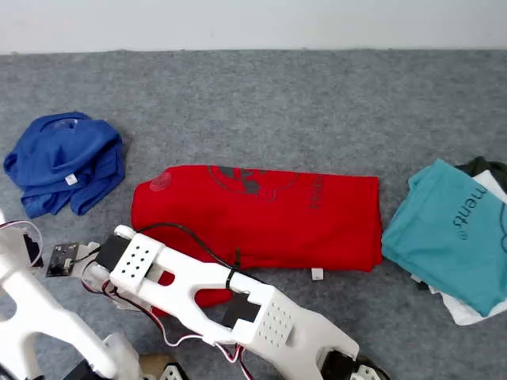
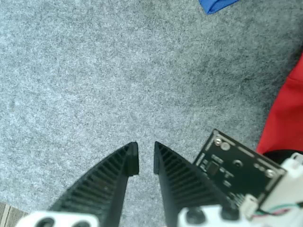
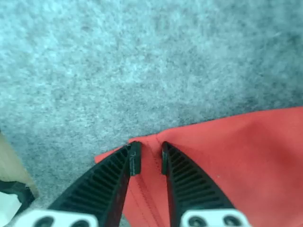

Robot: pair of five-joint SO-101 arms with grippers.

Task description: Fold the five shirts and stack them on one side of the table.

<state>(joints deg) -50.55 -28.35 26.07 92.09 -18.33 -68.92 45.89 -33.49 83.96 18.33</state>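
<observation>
Jaws barely parted on the right end effector point(image 3: 147, 158), poised over a corner of the folded red fabric shirt point(image 1: 269, 214) on the grey felt table point(image 1: 277, 103); left end effector point(image 2: 146, 158), equally narrow, hovers empty beside it.

The red shirt point(image 1: 261, 214), folded into a long flat band with a dark print, lay with one hemmed corner directly under the right gripper point(image 3: 147, 158), its seam running between the narrowly parted tips. The blue shirt point(image 1: 67, 162) sat crumpled in a heap well beyond the left gripper point(image 2: 146, 158). The teal shirt point(image 1: 451, 233) lay folded atop a white shirt point(image 1: 467, 313) and a dark shirt point(image 1: 485, 166), far from both grippers, past the red shirt's other end.
</observation>
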